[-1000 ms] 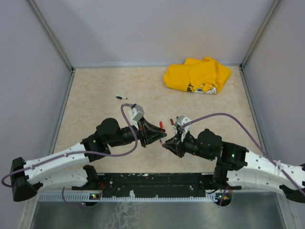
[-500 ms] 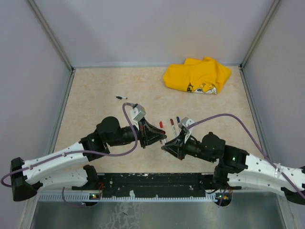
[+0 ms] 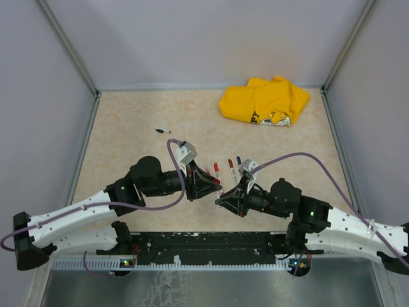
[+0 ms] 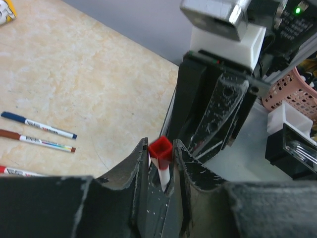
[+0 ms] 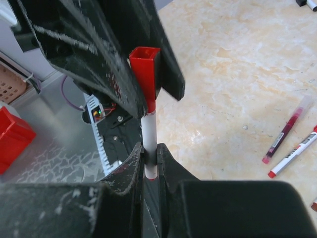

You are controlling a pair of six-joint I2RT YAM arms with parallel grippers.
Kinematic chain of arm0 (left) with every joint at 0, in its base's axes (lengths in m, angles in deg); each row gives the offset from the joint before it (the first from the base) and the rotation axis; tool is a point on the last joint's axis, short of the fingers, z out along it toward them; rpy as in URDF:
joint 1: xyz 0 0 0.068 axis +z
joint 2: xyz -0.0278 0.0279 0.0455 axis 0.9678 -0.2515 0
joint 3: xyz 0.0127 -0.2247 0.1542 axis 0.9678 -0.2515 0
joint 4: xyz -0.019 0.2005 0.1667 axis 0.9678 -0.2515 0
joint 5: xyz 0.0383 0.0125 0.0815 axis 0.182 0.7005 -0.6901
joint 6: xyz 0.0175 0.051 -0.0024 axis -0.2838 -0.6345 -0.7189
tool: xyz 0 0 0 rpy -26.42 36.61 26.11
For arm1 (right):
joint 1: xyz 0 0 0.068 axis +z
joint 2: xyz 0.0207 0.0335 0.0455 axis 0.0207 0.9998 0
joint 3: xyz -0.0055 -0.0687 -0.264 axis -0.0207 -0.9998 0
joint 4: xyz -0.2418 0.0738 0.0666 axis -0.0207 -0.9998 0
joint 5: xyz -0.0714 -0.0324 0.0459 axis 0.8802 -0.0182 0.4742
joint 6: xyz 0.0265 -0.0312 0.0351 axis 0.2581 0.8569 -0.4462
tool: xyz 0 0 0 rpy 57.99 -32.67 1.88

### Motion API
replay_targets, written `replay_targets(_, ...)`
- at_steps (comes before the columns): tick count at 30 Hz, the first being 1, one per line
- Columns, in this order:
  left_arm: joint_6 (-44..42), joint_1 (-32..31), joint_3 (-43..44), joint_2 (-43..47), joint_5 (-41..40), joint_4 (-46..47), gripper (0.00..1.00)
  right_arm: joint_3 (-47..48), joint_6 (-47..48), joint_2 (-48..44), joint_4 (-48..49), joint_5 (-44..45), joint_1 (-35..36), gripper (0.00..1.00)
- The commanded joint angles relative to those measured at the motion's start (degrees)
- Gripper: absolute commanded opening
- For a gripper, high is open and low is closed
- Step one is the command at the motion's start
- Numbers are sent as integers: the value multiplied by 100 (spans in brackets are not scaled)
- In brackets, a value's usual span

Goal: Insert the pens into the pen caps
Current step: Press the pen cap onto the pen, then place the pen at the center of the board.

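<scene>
1. Top external: right hand [image 3: 219, 199] shifted slightly toward bases; three loose pens [image 3: 231, 169] on worktop [image 3: 128, 128].
2. It clamps white pen [image 5: 149, 134], red cap [image 5: 145, 64] on its tip.
3. Cap flanked by left hand [image 4: 161, 148]; grip unclear.

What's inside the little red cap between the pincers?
A thin white pen barrel goes up into the square red plastic cap. Its tip is hidden inside, so how deep it sits cannot be seen.
</scene>
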Motion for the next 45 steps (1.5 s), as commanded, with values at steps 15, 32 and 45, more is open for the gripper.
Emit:
replay_targets(15, 238, -94, -146, 769, -376, -88, 54, 41, -624, -70, -216, 770, -125, 0)
replay_targets(32, 809, 1884, 256, 755, -1190, -2280, 63, 1541, -1109, 2787, -1285, 1328, -335, 0)
replay_targets(45, 619, 3030, 384, 1238, -1759, -3725, 70, 3181, -1255, 5803, -1480, 569, -1045, 0)
